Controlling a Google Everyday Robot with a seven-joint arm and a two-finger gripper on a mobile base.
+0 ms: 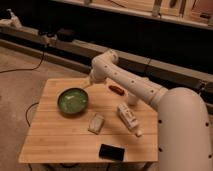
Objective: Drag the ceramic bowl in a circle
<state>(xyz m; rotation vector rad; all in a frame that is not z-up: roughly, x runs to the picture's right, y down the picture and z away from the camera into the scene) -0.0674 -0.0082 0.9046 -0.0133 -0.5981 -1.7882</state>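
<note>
Ceramic bowl (73, 101) sits on the left half of the tabletop (55, 142), nearer the back edge than the front, with bare wood all round it; that free margin is probably why it suits a circular drag. The hand (89, 83) hangs just beyond the bowl's back-right rim, close to the tabletop's back edge, at the end of an arm that reaches in from the right and bends down over the wood. Its fingers are spread and released, holding nothing, and I cannot tell whether it touches the rim. Coming in from behind, it looks set to catch the rim with one finger inside the bowl and one outside, so the grasp step seems not yet done.

A small reddish item (116, 89) lies near the back edge right of the hand, a white bottle (128, 116) lies on its side toward the right edge, a pale packet (96, 123) rests just in front of the bowl, and a black slab (111, 151) sits at the front edge. The packet is the likeliest thing to be clipped.
</note>
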